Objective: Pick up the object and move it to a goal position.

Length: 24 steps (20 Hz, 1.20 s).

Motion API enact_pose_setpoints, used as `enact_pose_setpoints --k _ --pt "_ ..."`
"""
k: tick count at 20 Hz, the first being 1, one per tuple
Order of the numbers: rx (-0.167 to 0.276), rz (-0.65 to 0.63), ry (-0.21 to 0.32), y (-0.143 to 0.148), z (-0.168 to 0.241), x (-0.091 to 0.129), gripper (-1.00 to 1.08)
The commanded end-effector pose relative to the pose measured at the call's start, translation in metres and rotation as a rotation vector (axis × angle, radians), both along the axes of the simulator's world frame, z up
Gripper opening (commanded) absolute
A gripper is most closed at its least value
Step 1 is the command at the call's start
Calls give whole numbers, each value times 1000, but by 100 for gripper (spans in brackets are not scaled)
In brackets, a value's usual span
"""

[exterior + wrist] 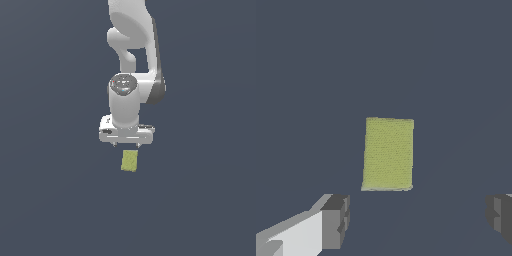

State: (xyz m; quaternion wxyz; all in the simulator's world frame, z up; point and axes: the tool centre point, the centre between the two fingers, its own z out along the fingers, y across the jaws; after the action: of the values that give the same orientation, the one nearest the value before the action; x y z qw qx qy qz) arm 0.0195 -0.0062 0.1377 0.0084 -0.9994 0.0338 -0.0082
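Spreading wide apart in the wrist view, the two dark grey finger pads [336, 220] of the white robot gripper [418, 217] stand released, with nothing between them but the bare surface. One pad sits on a pale white-grey finger body; the other pad shows only as a dark block at the picture's edge. The gap between them is clearly wider than the block.

Lying beyond the fingertips, apart from both pads, is the small yellow-green rectangular block [388, 154] with a finely mottled top face. It rests flat on the plain dark blue-grey surface [306, 75], its long sides running roughly away from the fingers, and it lines up with the open gap rather than with either pad. No part of the gripper touches it.

From the exterior view the gripper [126, 144] hangs pointing downward, its short fingertips just visible under the broad white hand body. The block [130, 161] appears just beneath those tips, slightly tilted in the picture and narrower than the hand above it; whether a gap of height remains between tips and block cannot be judged from this angle alone. Above the hand rises the white jointed robot arm [132, 65], with a dark grey band at its side and a round grey cap on the wrist joint, climbing out of the top of the picture.
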Motion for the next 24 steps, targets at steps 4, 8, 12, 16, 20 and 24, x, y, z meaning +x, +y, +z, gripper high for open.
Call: enact_pose_setpoints --k 4,8,12,16,20,24 --pt "-9 -10 10 8 -41 6 100" --pt "-13 -15 14 12 -63 9 100" --pt "-16 -17 17 15 -75 9 100" --pt "-16 -17 18 15 -77 9 100" --pt "-16 -17 18 15 -82 9 100" --pt "-16 -17 18 15 -99 8 100"
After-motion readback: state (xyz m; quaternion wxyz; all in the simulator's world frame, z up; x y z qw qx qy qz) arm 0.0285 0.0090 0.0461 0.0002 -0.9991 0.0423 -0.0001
